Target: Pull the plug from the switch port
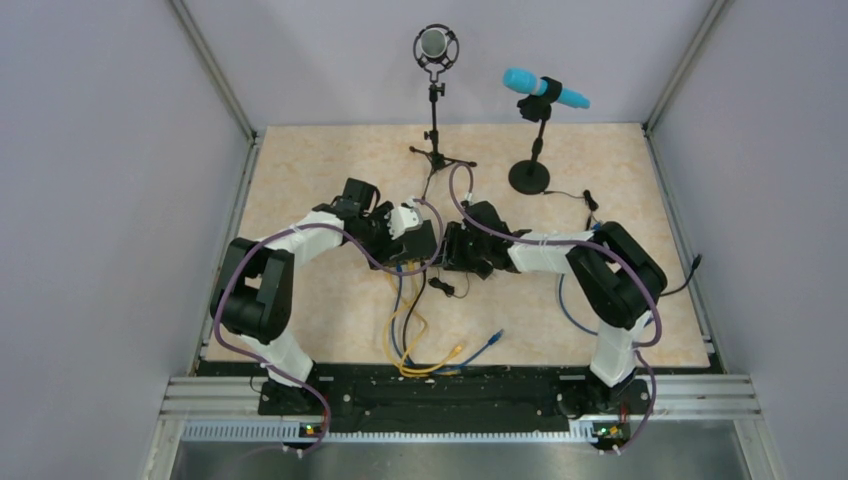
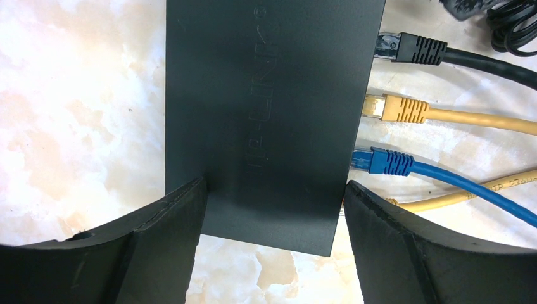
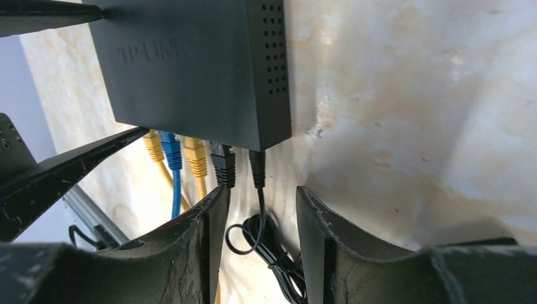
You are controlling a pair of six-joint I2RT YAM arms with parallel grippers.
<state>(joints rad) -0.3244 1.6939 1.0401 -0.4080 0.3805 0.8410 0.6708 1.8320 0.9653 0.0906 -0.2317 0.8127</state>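
Overhead; two close wrist views, shared switch (image 2: 272, 114)

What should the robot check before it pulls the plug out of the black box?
1. The switch box held steady: ok, the left end effector has one finger at its port side and the other over its top.
2. The right end effector open: ok.
3. The thin black plug lined up with its gap: ok, the cord runs between the fingers.
4. Fingers around that plug: not ok, they stop short.
5. The thicker black plug beside it out of the way: not ok, it sits at one fingertip.
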